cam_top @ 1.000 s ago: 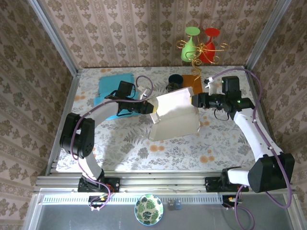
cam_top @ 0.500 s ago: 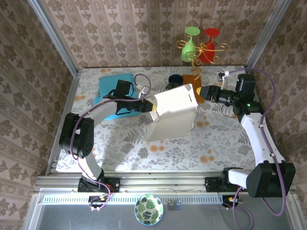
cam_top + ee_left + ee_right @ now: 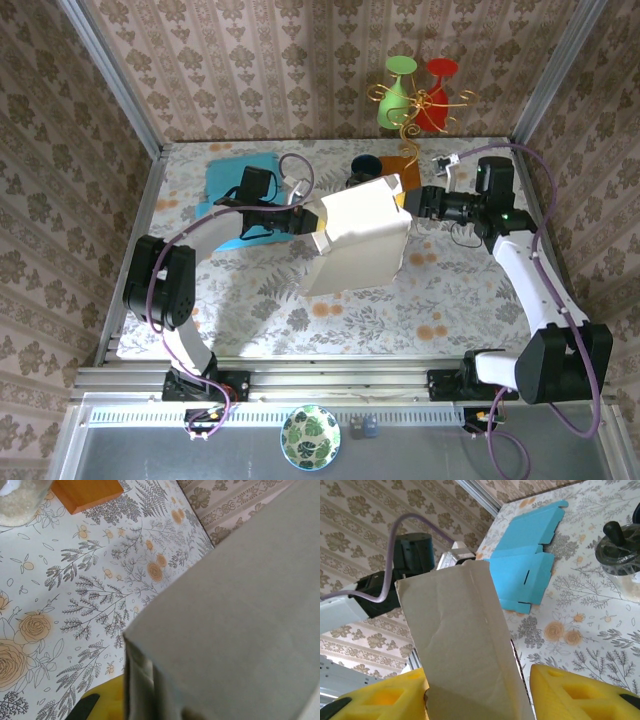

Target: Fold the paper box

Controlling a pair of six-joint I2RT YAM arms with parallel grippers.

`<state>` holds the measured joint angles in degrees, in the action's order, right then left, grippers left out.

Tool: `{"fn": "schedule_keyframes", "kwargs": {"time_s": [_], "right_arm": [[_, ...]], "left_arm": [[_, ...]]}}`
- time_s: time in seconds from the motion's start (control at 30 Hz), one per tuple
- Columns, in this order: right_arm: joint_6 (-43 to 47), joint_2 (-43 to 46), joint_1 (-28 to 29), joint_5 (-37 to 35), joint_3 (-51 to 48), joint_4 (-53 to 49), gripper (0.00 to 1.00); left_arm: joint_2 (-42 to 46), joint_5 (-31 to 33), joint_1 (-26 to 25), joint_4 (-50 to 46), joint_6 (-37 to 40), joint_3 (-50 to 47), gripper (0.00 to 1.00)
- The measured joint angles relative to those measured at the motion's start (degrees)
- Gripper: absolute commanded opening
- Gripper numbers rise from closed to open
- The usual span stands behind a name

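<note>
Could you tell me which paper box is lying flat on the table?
The blue box, unfolded at far left; the beige box is propped up, centre.

Overhead view from behind, facing down, wrist views close, sharing paper box [image 3: 358, 240]

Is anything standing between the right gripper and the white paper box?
Nothing visible does. The right gripper has its yellow fingers on either side of the white paper box; whether they touch it is unclear. The dark-lidded glass jar stands aside on the table, outside that gap.
</note>
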<state>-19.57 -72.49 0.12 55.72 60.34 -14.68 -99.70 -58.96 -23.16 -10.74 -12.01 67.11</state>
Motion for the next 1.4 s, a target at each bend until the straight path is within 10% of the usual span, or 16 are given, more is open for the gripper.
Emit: {"fn": "schedule_keyframes", "kwargs": {"time_s": [0.57,1.4], "right_arm": [[-5.95,1.05,-2.6,3.87,0.52,5.01,0.61],[-2.62,-5.31,0.85,4.46,2.49,2.43,0.47]], "left_arm": [[0.0,-1.11,0.72,-0.2,-0.76,0.0,0.0],[0.0,-1.95,1.09,0.48,-1.9,0.04,0.0]]}}
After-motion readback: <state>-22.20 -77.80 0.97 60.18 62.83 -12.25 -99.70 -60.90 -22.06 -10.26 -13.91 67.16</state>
